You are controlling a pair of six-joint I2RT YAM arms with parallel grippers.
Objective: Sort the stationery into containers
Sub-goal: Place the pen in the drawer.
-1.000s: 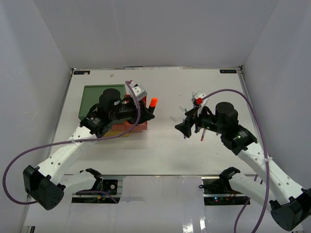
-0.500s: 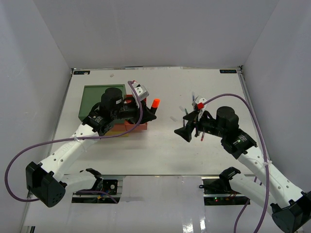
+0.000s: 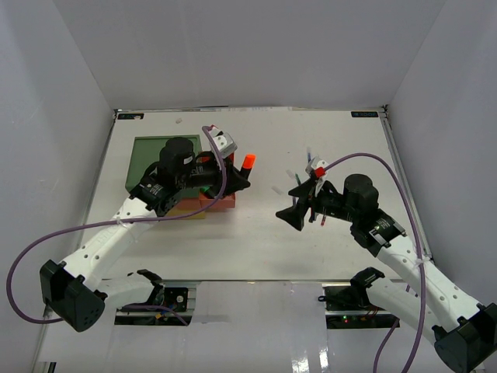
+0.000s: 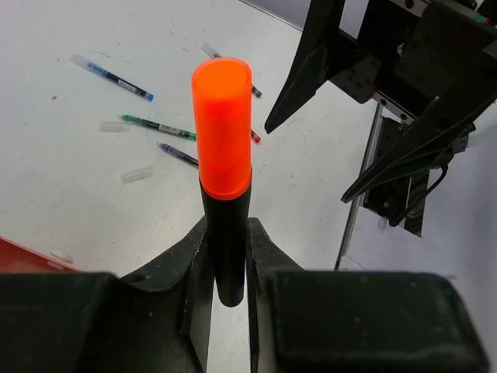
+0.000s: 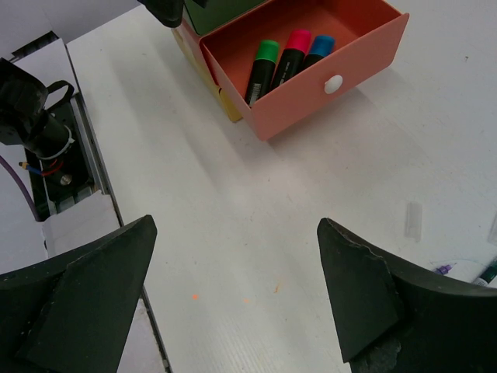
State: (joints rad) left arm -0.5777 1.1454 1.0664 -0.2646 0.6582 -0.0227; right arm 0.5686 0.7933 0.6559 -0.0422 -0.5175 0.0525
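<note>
My left pincer (image 4: 227, 237) is clamping the highlighter (image 4: 223, 132), cap aiming one o'clock; the red drawer (image 3: 220, 203) is lying at seven.

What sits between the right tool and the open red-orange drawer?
Bare table, per the right wrist view: nothing lies between the right tool and the drawer.

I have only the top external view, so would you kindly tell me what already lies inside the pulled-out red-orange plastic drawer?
Observer: Right wrist view: three stubby black highlighters, capped green, pink-red and blue, lie side by side in the red-orange drawer.
Operator: Thanks. How is the orange-capped black highlighter held?
Observer: Left wrist view: the left fingers are shut on its black barrel, the cap clear of them.
Operator: And the right fingers?
Observer: Open wide, nothing between them, over bare white table.
</note>
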